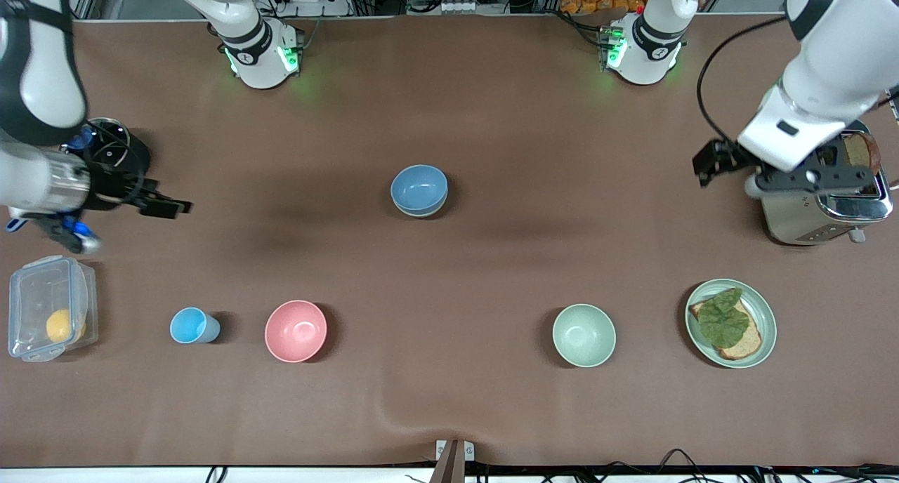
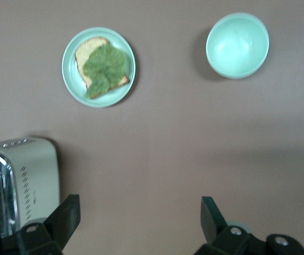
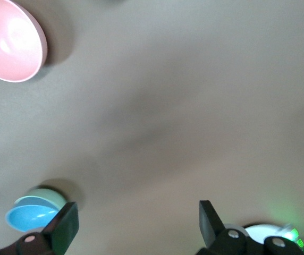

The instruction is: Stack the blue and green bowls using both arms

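No text, label, brand, number or sign can be read in any of the three views. Small dark marks are seen on the white collars of the two arm bases at the top of the front view, but no letters can be made out on them. Rows of small markings are seen on the side of the toaster (image 2: pixel 32 175) at the lower left of the left wrist view; these cannot be read either.

Blue bowl (image 1: pixel 418 187) sits upright, nested in the green bowl (image 1: pixel 423 210) — only its pale rim shows — mid-counter.
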Tool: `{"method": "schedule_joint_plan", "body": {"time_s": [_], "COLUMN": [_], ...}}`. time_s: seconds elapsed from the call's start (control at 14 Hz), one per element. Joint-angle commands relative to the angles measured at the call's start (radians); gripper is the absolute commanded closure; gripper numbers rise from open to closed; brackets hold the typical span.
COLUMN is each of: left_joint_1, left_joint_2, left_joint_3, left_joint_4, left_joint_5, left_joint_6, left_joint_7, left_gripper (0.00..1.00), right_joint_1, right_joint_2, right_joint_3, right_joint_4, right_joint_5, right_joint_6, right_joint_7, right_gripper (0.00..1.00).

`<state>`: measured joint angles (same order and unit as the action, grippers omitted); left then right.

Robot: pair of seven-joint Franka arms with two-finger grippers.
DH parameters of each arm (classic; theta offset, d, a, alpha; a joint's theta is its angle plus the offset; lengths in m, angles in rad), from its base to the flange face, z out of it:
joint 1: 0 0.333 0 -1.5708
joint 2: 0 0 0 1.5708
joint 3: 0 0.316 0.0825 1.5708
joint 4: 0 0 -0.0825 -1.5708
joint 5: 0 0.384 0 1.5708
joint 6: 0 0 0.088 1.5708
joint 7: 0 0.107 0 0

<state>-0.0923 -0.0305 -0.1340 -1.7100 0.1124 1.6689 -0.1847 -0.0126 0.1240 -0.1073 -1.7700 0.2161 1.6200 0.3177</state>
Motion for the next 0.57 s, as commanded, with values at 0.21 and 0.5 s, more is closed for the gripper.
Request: {"method": "schedule_joint_plan", "body": {"time_s": [0.21,0.5], "left_joint_1": [0.014,0.046], "left_joint_2": [0.041,0.049], "left_joint_3": [0.016,0.017], "left_joint_4": [0.111,0.162], "left_joint_5": [-0.052,-0.100], "left_joint_6": [-0.046,-0.113], "left_joint_7": [0.079,0.174], "left_gripper": [0.00,0.00], "right_joint_1": [-0.003,-0.004], "right_joint_2": [-0.109,-0.139], "right_joint_3": [0.000,0.006], "right_joint_4": [0.073,0.168], "right_joint_5": [-0.119,-0.142], "right_joint_6": [-0.017,-0.018], "right_joint_7": [-0.080,-0.149], "right_gripper": [0.00,0.00]}}
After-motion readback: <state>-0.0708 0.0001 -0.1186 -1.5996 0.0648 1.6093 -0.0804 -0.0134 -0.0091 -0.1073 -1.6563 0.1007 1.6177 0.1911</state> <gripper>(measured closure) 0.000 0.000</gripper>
